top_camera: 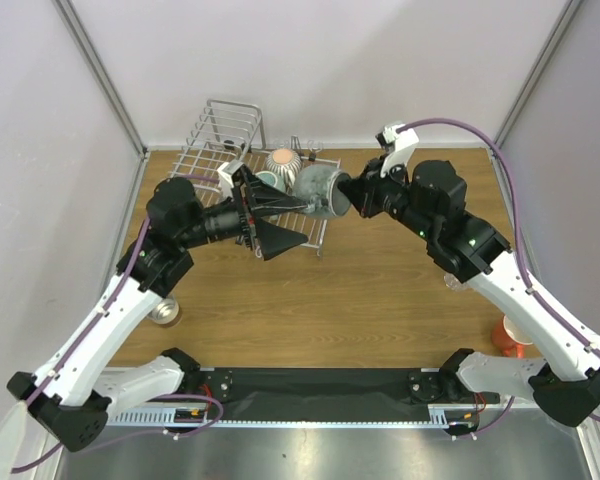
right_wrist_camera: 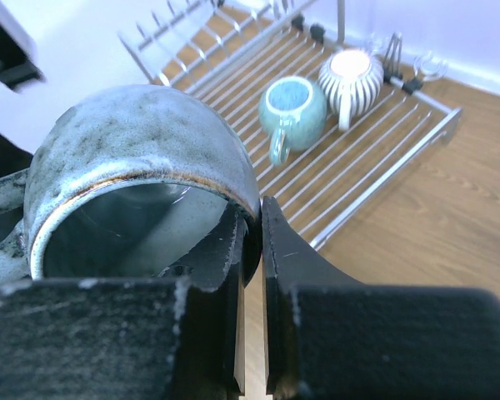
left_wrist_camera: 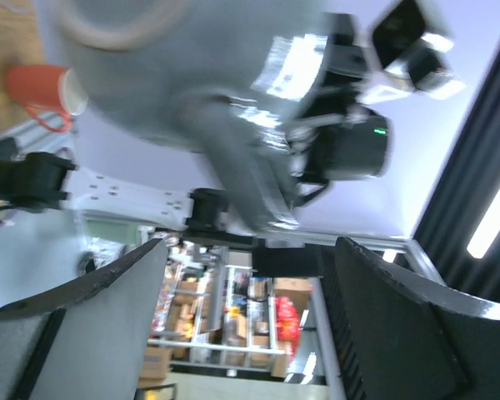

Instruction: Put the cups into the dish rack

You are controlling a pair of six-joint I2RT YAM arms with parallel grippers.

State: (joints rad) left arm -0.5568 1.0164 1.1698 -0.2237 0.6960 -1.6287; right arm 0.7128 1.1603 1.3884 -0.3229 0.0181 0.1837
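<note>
Two occupy rack (right_wrist_camera: 400, 169): teal mug (right_wrist_camera: 293, 112), ribbed mug (right_wrist_camera: 350, 79).

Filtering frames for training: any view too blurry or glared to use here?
Left wrist: the grey mug fills the top, smeared out of focus, white glare streaks on its right side; the orange-red cup is soft too. Right wrist: mug rim and dish rack sharp, the right gripper slightly soft up close. Top external: evenly lit, crisp.
</note>
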